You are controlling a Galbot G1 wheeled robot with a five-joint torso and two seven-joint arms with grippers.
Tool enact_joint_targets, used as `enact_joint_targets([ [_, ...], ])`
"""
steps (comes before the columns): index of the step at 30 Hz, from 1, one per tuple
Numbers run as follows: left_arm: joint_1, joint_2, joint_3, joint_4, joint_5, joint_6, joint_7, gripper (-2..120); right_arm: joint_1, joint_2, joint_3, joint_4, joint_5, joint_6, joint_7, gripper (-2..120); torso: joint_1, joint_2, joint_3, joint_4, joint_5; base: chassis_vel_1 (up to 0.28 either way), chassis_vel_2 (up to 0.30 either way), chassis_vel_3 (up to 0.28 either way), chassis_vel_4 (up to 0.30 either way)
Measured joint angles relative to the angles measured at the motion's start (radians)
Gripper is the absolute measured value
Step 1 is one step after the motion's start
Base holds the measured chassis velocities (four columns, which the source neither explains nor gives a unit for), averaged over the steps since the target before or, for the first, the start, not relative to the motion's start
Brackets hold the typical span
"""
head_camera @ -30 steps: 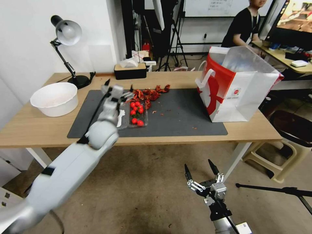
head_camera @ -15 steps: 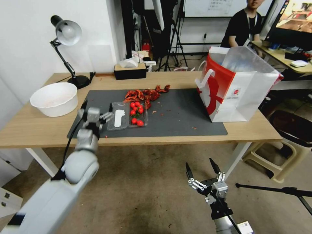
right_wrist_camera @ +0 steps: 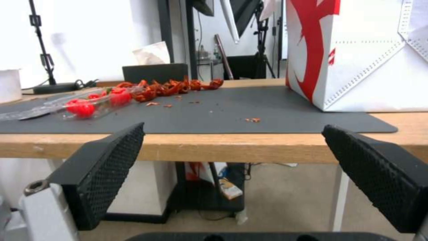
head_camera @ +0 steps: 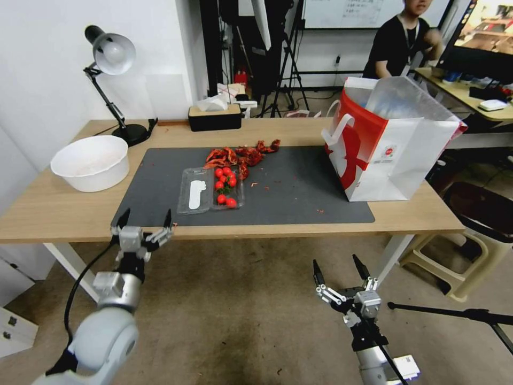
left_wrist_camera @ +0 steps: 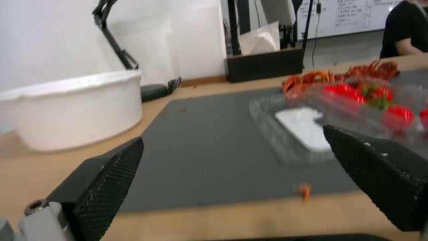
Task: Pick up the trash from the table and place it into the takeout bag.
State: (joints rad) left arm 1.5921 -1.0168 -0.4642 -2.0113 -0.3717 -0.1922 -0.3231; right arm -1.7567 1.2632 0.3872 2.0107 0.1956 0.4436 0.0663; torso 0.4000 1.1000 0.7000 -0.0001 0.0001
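Note:
The trash on the table [head_camera: 64,214] is a heap of red scraps [head_camera: 240,155] and an open clear plastic box [head_camera: 211,190] holding small red tomatoes, both on the dark grey mat [head_camera: 299,198]. The takeout bag [head_camera: 395,155], white with a red side and white handles, stands open at the mat's right end. My left gripper [head_camera: 143,223] is open and empty at the table's front edge, near the mat's left corner. The left wrist view looks across the mat [left_wrist_camera: 205,147] to the clear box [left_wrist_camera: 312,127]. My right gripper [head_camera: 342,272] hangs open just in front of the table edge, facing the bag [right_wrist_camera: 365,53].
A white bowl [head_camera: 91,163] sits on the table's left end, with a desk lamp [head_camera: 109,53] behind it. A black tissue box [head_camera: 214,116] stands at the back edge. A stool [head_camera: 459,256] and a tripod leg [head_camera: 454,313] are on the floor to the right.
My left arm has pulled back from above the clear box, toward me and down to the table's front edge, staying open. The right gripper has barely shifted.

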Motion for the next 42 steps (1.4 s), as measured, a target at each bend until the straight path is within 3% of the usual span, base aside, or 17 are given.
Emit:
enact_joint_targets([
  [6,0.096,-0.028,-0.028,0.005,-0.008,-0.067,0.018,100,0.011,-0.001,-0.001,0.001,-0.003,-0.006,0.004,100,0.0,0.0,0.0,0.0001,-0.0001,0.0,0.0,0.0,0.0],
  [12,0.109,-0.064,-0.03,0.012,-0.01,-0.083,0.035,100,0.023,-0.001,0.0,0.0,-0.005,-0.016,0.008,100,0.0,0.0,0.0,0.0001,-0.0001,0.0,0.0,0.0,0.0],
  [42,0.089,-0.081,-0.019,0.037,0.009,-0.091,0.047,100,0.055,-0.021,0.032,0.0,0.017,-0.035,0.011,100,0.0,0.0,0.0,0.0001,-0.0001,0.0,0.0,0.0,0.0],
])
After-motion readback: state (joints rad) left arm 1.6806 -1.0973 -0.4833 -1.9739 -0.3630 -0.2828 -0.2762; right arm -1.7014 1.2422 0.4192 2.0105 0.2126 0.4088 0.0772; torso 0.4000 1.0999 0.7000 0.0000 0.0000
